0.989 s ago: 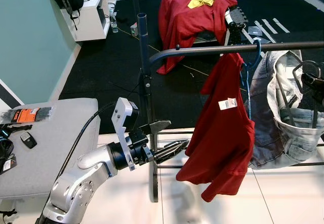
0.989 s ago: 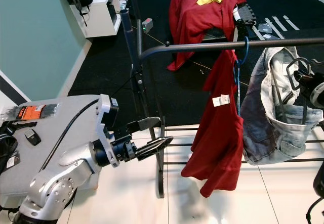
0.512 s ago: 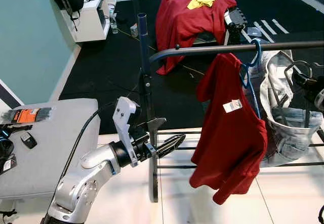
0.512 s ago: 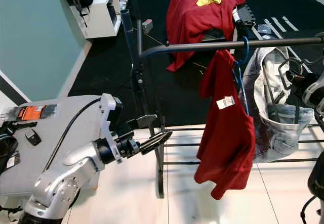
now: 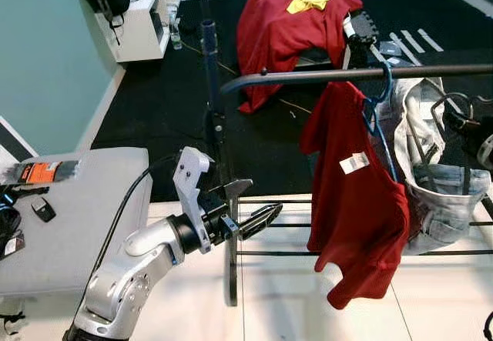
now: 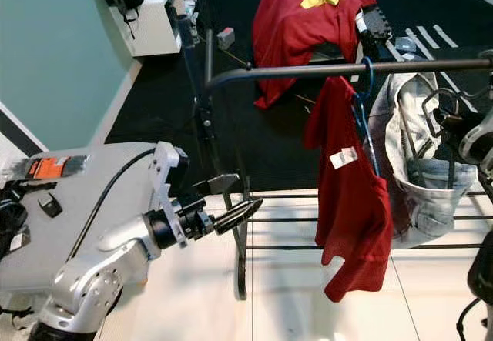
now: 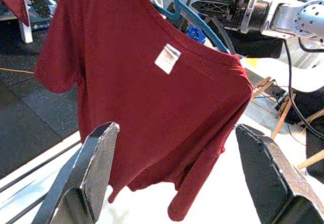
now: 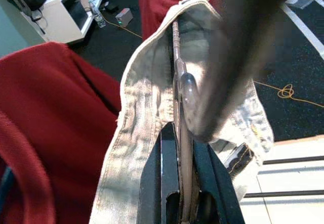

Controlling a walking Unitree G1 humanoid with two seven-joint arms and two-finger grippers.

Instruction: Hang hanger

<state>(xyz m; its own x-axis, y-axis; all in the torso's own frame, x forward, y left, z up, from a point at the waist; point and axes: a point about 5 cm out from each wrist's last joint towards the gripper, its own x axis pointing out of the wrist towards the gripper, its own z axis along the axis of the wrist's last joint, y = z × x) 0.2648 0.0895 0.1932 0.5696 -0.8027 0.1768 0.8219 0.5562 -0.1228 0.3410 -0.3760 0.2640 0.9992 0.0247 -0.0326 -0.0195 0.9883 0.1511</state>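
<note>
— What did the right pincer (image 8: 179,193) have hold of?

— Its two black fingers (image 8: 152,183) were clamped together on the thin hanger (image 8: 177,107) that carried the pale denim jeans (image 8: 136,113). The waistband draped over both sides of that hanger, and the hanger's dark hook showed just above it as a blur in the wrist view. From the head, the hanger's dark wire loop (image 5: 447,114) stood up beside the rail at the far right, with the jeans (image 5: 443,195) sagging below it.

— And the left pincer (image 5: 250,206)?

— Spread wide apart, holding nothing. The silver left arm (image 5: 131,268) reached forward from the lower left, bent at the elbow, fingers level and pointing toward the red T-shirt (image 5: 354,195) but well short of it, next to the rack's upright post (image 5: 219,148).

— How did the shirt hang?

— On a blue hanger (image 5: 379,98) hooked over the rail, tilted so its right shoulder sat lower, a white tag (image 5: 353,162) showing on the outside below the collar. It hung just left of the jeans, touching them.

— Anything else nearby?

— A grey surface (image 5: 85,202) to the left with small dark items on it, and more red cloth (image 5: 289,14) heaped on a chair behind the rack.
</note>
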